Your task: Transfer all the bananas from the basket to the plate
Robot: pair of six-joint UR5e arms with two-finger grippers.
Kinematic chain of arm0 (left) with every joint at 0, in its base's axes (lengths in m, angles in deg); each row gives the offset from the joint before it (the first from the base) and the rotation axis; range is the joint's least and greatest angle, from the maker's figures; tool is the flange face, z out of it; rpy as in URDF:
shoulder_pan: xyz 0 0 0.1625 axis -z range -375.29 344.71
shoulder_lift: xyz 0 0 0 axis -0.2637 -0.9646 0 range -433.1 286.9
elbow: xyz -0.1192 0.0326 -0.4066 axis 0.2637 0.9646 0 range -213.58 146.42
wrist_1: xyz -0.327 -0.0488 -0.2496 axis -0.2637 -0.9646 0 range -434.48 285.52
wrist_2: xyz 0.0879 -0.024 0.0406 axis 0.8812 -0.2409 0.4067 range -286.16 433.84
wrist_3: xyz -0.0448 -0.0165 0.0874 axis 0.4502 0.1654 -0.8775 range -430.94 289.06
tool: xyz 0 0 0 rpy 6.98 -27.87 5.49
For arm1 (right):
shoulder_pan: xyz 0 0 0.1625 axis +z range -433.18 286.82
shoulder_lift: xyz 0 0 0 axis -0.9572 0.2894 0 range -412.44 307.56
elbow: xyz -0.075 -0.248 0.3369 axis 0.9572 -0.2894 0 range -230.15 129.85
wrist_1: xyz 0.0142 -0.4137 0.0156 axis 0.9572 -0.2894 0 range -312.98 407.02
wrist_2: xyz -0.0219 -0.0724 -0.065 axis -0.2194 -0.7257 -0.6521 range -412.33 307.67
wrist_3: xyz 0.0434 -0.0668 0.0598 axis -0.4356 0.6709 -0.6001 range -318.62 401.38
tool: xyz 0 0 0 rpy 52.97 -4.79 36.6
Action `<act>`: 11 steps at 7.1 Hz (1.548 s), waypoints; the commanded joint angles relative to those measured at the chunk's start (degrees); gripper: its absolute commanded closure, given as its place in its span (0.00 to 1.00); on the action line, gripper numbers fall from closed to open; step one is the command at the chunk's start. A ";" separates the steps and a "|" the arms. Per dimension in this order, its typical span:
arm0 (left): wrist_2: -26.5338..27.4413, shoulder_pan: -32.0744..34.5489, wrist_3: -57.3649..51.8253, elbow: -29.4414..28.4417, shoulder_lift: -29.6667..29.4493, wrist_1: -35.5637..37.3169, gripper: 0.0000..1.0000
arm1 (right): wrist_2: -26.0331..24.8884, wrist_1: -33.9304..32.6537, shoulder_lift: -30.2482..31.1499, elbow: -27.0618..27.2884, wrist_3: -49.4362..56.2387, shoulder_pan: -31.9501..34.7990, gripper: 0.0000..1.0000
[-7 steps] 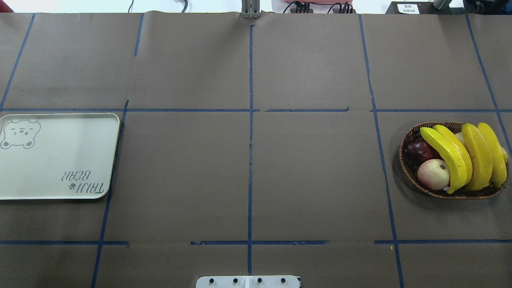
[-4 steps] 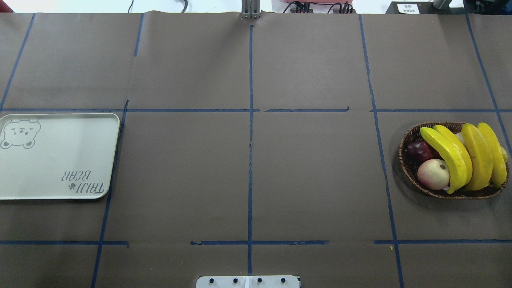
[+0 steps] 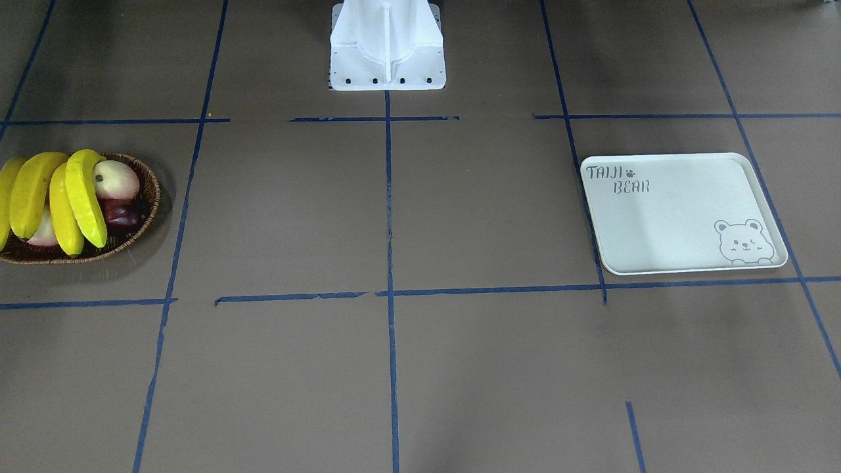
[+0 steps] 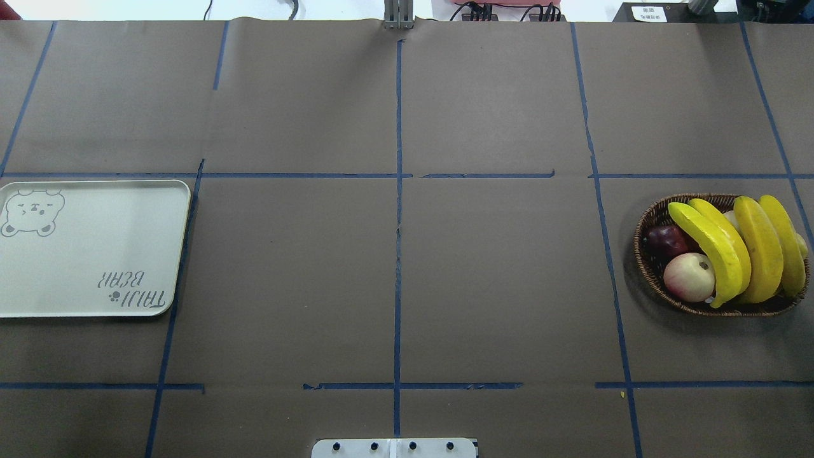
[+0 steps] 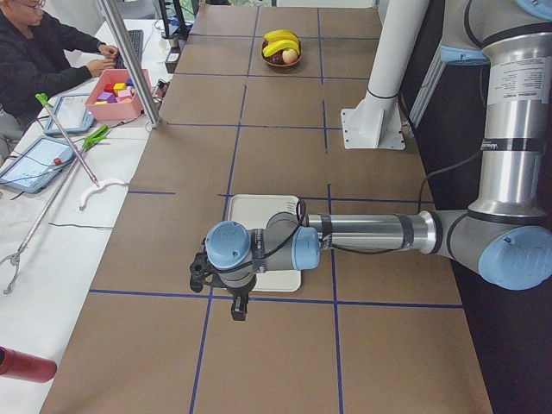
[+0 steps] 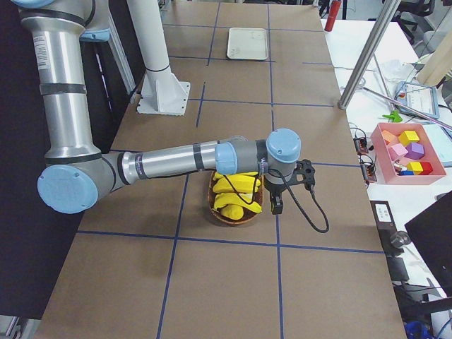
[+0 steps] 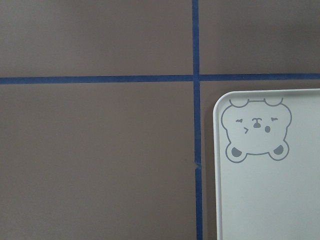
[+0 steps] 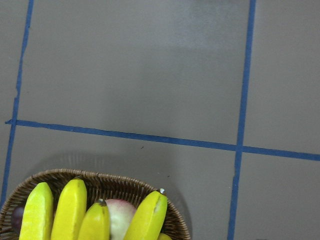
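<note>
We cannot tell either jaw opening, left gripper or right gripper, and pulling one of the crowded bananas, at the overhead view's right edge, could roll others off the basket.

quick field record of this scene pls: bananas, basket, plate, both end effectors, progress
bananas: four, all lying in the basket
basket: wicker, on the robot's right; also holds a pale apple and a dark red fruit
plate: white, on the robot's left, nothing on it
left end effector: by the plate's corner; open or shut unclear
right end effector: by the basket; unclear
progress: no banana moved yet
</note>
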 commanded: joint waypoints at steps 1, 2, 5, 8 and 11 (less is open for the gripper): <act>-0.11 -0.09 0.36 0.31 -0.12 -1.21 0.00 | 0.47 1.24 -0.22 3.58 -0.89 -3.79 0.00; -0.11 0.00 1.58 0.31 -0.55 -1.39 0.00 | 0.30 1.42 -0.14 5.77 -6.55 -6.16 0.00; -0.20 0.00 2.56 0.40 -0.56 -1.40 0.00 | -1.46 1.42 5.39 19.30 -20.90 -14.06 0.00; -0.20 0.00 2.47 0.57 -0.56 -1.48 0.00 | -8.81 11.28 12.38 22.41 -25.14 -22.85 0.00; -0.20 0.00 2.38 0.49 -0.47 -1.48 0.00 | -10.94 17.86 13.40 20.39 -32.70 -27.96 0.21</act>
